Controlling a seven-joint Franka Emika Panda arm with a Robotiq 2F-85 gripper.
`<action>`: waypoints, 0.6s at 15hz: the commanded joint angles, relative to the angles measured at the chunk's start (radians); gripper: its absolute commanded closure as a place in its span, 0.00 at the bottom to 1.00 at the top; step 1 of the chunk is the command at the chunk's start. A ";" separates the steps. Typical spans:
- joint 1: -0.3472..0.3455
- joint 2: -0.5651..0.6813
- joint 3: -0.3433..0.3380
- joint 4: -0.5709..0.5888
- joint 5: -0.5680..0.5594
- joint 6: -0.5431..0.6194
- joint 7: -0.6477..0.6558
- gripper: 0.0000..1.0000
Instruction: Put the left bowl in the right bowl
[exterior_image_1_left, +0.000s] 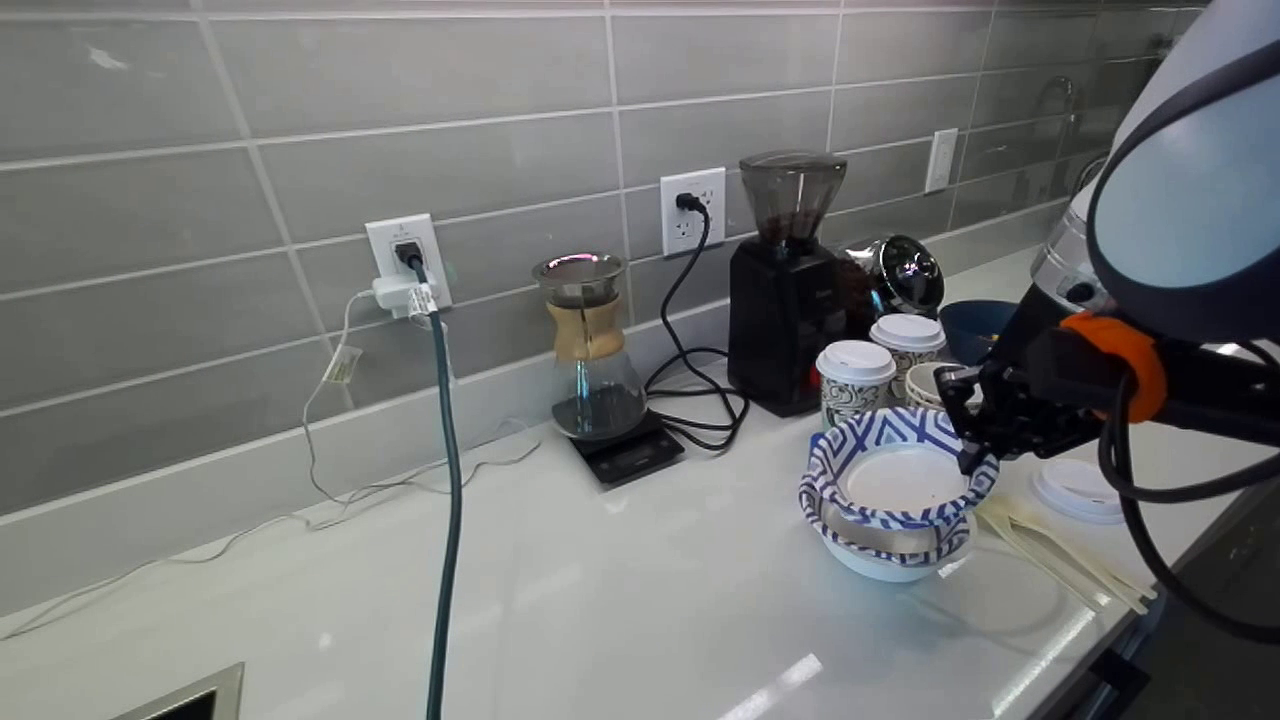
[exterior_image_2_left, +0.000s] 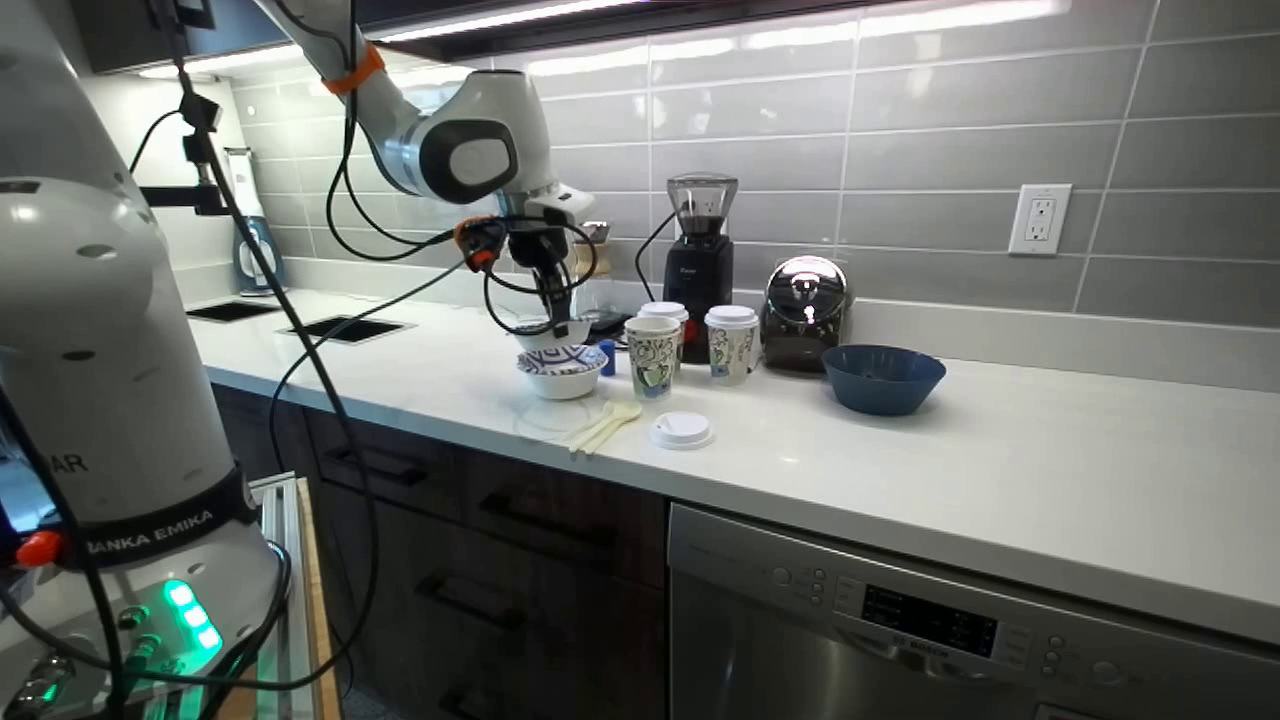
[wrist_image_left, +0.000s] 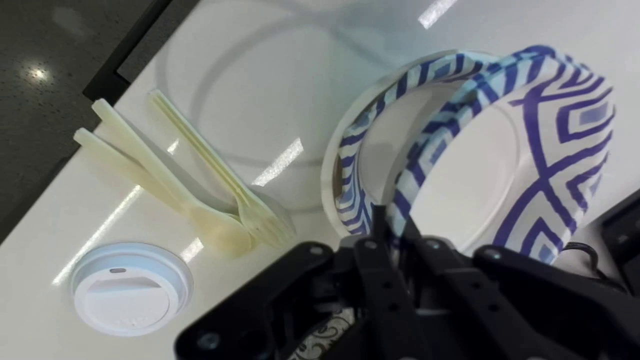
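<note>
Countertop (exterior_image_1_left: 620, 600) gleams white below grey wall tiles (exterior_image_1_left: 430, 80)

I've got two blue-patterned bowls (exterior_image_1_left: 905, 475) on my feeds from over here, the left bowl (wrist_image_left: 500, 160) and the right bowl (wrist_image_left: 382, 135), though I can't tell whether the right one is itself a nested pair. Plus one plain dark blue bowl (exterior_image_2_left: 884, 382). Three paper cups (exterior_image_2_left: 652, 362): one uncovered, two capped. One loose lid (wrist_image_left: 131, 290) too, so three lids (exterior_image_2_left: 732, 316) total. In the wrist view I count three utensil handles (wrist_image_left: 192, 142): one fork (wrist_image_left: 261, 215), at least one spoon (wrist_image_left: 230, 239), the third overlaps too much to name. Then one grinder (exterior_image_1_left: 782, 315), one glass carafe (exterior_image_1_left: 592, 345), one scale (exterior_image_1_left: 635, 456), one chrome appliance (exterior_image_2_left: 806, 312), three wall plates (exterior_image_1_left: 940, 160) and one gripper (wrist_image_left: 395, 221)
</note>
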 joint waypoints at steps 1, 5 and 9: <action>0.013 -0.002 0.003 -0.011 -0.005 0.016 0.023 0.99; 0.025 0.018 0.008 -0.005 0.006 0.036 0.034 0.99; 0.017 0.034 0.024 -0.003 -0.021 0.077 0.087 0.99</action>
